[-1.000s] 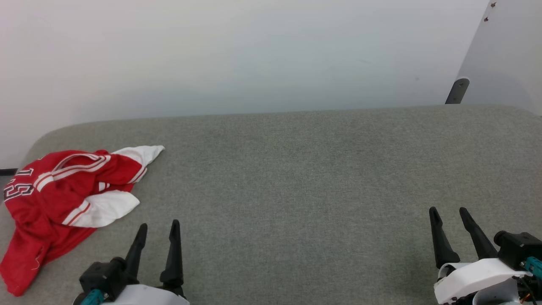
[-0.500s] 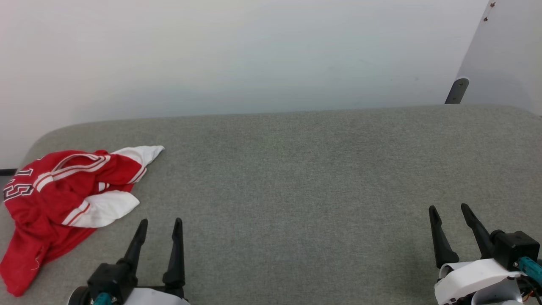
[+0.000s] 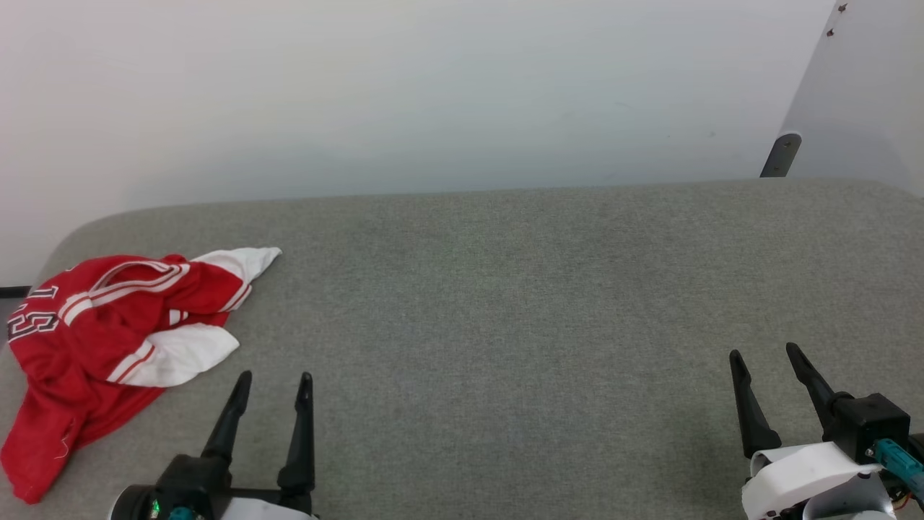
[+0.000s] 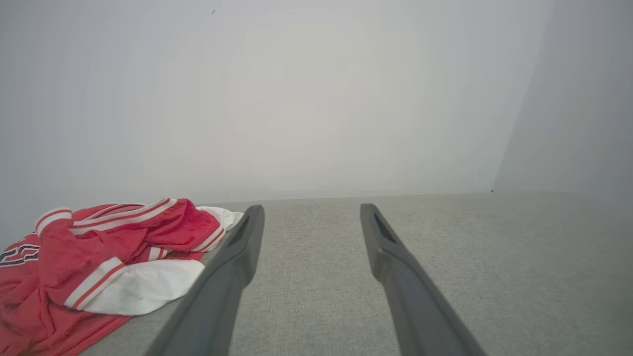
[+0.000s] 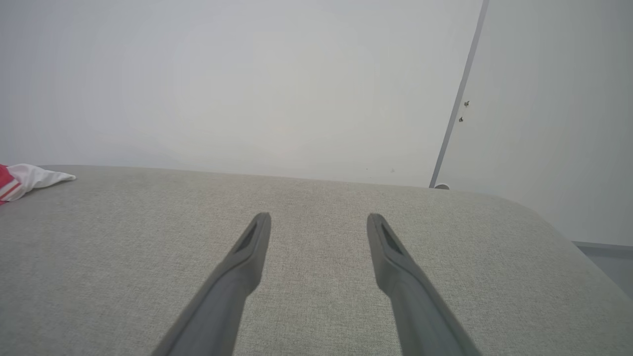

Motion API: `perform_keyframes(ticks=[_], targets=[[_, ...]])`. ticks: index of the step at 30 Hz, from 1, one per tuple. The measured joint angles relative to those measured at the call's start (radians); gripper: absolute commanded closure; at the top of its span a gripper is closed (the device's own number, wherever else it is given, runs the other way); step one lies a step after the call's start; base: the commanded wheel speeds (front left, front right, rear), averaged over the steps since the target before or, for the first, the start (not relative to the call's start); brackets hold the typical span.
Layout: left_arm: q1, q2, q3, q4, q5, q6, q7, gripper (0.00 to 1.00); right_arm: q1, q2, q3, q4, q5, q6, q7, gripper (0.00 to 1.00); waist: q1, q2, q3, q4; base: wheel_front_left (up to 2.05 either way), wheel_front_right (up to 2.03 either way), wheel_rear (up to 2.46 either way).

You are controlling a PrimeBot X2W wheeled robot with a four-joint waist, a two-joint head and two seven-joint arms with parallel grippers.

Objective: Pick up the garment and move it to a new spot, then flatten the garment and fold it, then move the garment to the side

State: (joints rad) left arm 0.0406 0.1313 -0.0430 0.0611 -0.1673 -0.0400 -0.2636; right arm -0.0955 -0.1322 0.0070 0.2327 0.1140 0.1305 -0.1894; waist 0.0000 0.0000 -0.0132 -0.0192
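The garment (image 3: 101, 332), a red jersey with white sleeves and striped trim, lies crumpled at the far left of the grey padded surface (image 3: 505, 289), part of its black lettering showing at its left edge. In the left wrist view the garment (image 4: 99, 257) sits left of the fingers. My left gripper (image 3: 276, 375) stands open near the front edge, just right of the garment and apart from it, with nothing between its fingers. My right gripper (image 3: 764, 352) is open at the lower right, far from the garment. A white sleeve tip (image 5: 34, 179) of the garment shows at the left edge of the right wrist view.
A white wall (image 3: 433, 94) rises behind the surface. A pale panel (image 3: 859, 101) with a dark bracket (image 3: 779, 155) stands at the back right. The surface's rounded left corner lies close to the garment.
Both grippers have shifted slightly: the left one turned and rose a little, the right one turned a little. The garment has not moved.
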Motion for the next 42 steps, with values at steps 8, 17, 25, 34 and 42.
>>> perform_keyframes(ticks=[8, 17, 25, 34, 42], targets=[[0.000, -0.011, 0.027, 0.002, -0.003, -0.014, 0.000, 0.00, 0.005, 0.000, -0.004, -0.004, 0.000, 0.000, 0.002, 0.00, 0.0000, 0.0000, -0.005, 0.017, 0.00, 0.00, 0.00], [-0.012, -0.014, 0.082, 0.023, -0.036, -0.026, -0.001, 0.00, 0.012, -0.010, 0.036, -0.009, 0.008, 0.000, 0.018, 0.00, 0.0000, 0.0000, -0.020, 0.089, 0.00, 0.00, 0.00], [-0.010, 0.010, 0.123, 0.034, -0.037, -0.011, 0.000, 0.00, -0.006, -0.013, 0.124, 0.005, 0.034, 0.000, 0.030, 0.00, 0.0001, 0.0000, -0.040, 0.196, 0.00, 0.00, 0.00], [0.000, 0.028, 0.149, 0.037, -0.050, 0.011, 0.017, 0.00, -0.038, -0.008, 0.200, 0.030, 0.070, 0.000, 0.031, 0.00, 0.0000, 0.0000, -0.067, 0.318, 0.00, 0.00, 0.00], [-0.020, 0.030, 0.161, 0.024, -0.083, 0.020, 0.065, 0.00, -0.039, -0.016, 0.216, 0.040, 0.078, 0.000, 0.032, 0.00, 0.0000, 0.0000, -0.077, 0.385, 0.00, 0.00, 0.00]])
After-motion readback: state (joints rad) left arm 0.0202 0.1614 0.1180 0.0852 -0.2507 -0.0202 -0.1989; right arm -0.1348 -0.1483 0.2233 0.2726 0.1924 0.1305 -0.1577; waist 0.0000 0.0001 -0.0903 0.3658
